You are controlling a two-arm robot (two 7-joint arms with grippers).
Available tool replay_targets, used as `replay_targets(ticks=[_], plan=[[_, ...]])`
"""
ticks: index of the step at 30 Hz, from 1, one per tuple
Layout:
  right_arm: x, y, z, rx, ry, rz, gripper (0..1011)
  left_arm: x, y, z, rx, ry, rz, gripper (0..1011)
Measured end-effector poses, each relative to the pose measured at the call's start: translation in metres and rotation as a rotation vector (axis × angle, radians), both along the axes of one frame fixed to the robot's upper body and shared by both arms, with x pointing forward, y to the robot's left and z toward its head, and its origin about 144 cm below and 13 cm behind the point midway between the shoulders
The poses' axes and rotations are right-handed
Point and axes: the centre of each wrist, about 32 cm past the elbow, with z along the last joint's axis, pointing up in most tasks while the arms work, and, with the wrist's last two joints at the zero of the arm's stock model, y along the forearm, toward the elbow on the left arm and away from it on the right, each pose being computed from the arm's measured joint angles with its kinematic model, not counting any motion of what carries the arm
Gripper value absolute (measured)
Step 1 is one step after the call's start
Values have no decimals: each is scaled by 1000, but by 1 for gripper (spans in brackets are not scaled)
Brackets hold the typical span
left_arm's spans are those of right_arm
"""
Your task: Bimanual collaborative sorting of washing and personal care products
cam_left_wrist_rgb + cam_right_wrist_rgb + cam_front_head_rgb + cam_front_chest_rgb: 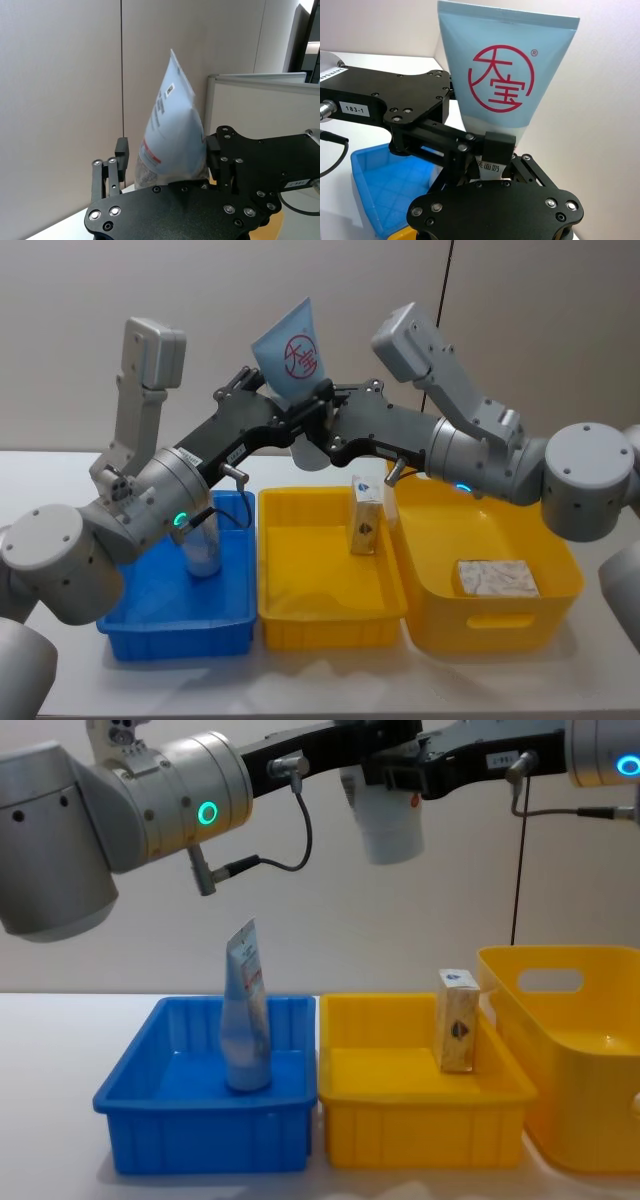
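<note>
— While a tube (245, 1020) stands upright in the blue bin (175, 635) and a tan box (366, 515) in the middle yellow bin (330, 610), which step is judged to be in hand?

— A handover. Above and behind the bins, the pale blue tube (505, 75) is held aloft, pinched near its lower end by the right gripper (495, 160). It is met there by the left gripper (285, 410), which is opening to let go.

— What is called for next?

— The left gripper must finish letting go; then the tube is probably to be lowered into a bin.
</note>
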Motion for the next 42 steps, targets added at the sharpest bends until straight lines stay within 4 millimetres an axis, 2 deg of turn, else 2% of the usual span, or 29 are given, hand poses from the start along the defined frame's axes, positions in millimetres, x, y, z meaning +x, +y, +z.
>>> replay_targets(ticks=[4,7,29,42], plan=[[0,-1,0,-3,-1,-2,177,0,0,0,0,0,0,964],[-1,-4,0,-10,-3,-10,162,0,0,0,0,-1,-1,1002],[-25,-65,-3,-93,11,-245,145,0,0,1,-3,-4,1,1003],[-25,-110,9,-129,71,-427,145,0,0,1,-5,-5,0,1003]])
